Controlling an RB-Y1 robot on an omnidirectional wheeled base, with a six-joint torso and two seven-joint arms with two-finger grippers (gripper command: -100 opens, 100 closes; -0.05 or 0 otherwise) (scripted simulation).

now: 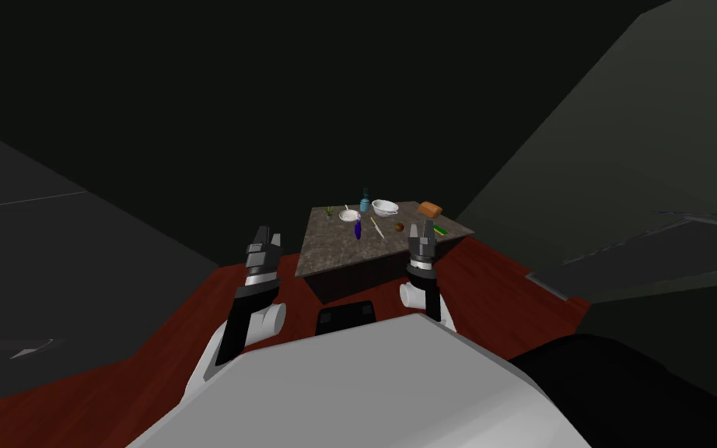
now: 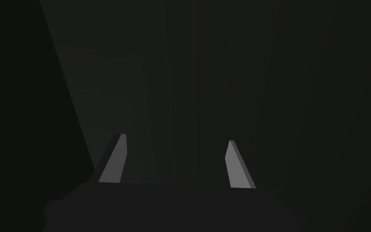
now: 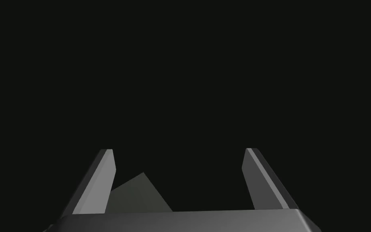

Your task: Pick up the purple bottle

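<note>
Purple bottle [image 1: 358, 229] — slim, upright

The near half of the mottled table [image 1: 341, 253] lay bare, leaving open passage to the purple bottle [image 1: 358, 229] from its 6 o'clock, while a small white bowl [image 1: 349, 215] crowded its 11 o'clock, a pale stick [image 1: 377, 227] lay close at 3 o'clock and a teal bottle [image 1: 365, 204] stood beyond at 12.

A home dining spot: a stone-topped table [image 1: 341, 253] with a white bowl [image 1: 385, 207] on a red wood floor [image 1: 155, 365].
</note>
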